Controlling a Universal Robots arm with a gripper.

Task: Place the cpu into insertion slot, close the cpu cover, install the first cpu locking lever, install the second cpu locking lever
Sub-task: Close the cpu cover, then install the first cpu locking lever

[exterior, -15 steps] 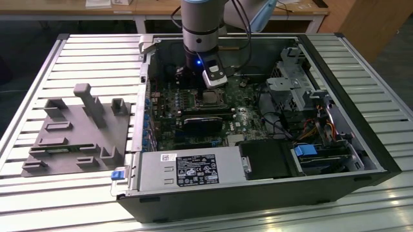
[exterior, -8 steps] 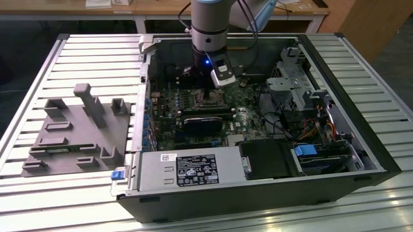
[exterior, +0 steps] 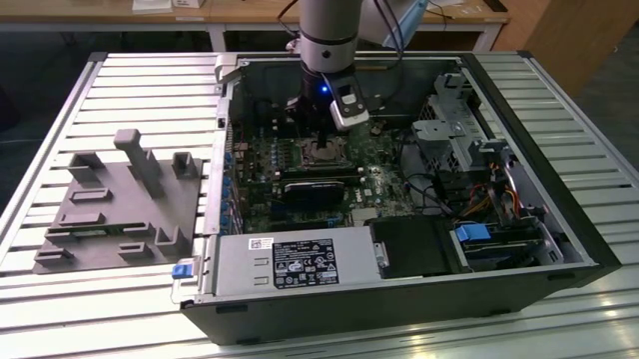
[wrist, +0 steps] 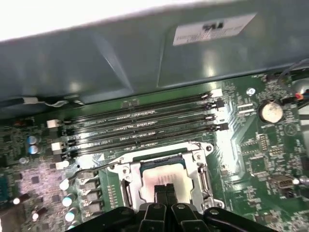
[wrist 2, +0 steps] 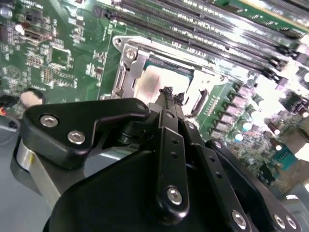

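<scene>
Clenched: claw (wrist: pixel 165 191) of matte black metal, angular links studded with bright screw heads, two slim fingertips (wrist: pixel 160 189) pressed side by side with nothing pinched between. Poised tip-down right over the cpu (wrist: pixel 160 177); cannot tell whether touching it.

Under the tips, a flat square chip with a dull, pale grey metal top, lying face up and level in the insertion slot (wrist: pixel 161 161), with a dark rim visible along one edge. No long axis to a square; edges parallel to the long, narrow black memory slots (wrist: pixel 140 126) just beside.

Lying around the chip, the cpu cover (wrist: pixel 132 180): a thin, glossy, silvery stamped frame with a large square window showing the grey top. Just beside the frame, a thin bent wire lever (wrist: pixel 89 173).

All around, a green circuit board (wrist: pixel 260 159) speckled with small parts, plus a round shiny coin cell (wrist: pixel 270 111).

In the exterior view, upper centre of the frame: silver arm (exterior: pixel 328 45) pointing straight down into an open black computer case (exterior: pixel 584 247). Lower centre, a grey power supply box (exterior: pixel 299 262). At the exterior view's left, a grey moulded fixture (exterior: pixel 120 202) on the ribbed metal counter (exterior: pixel 150 71).
</scene>
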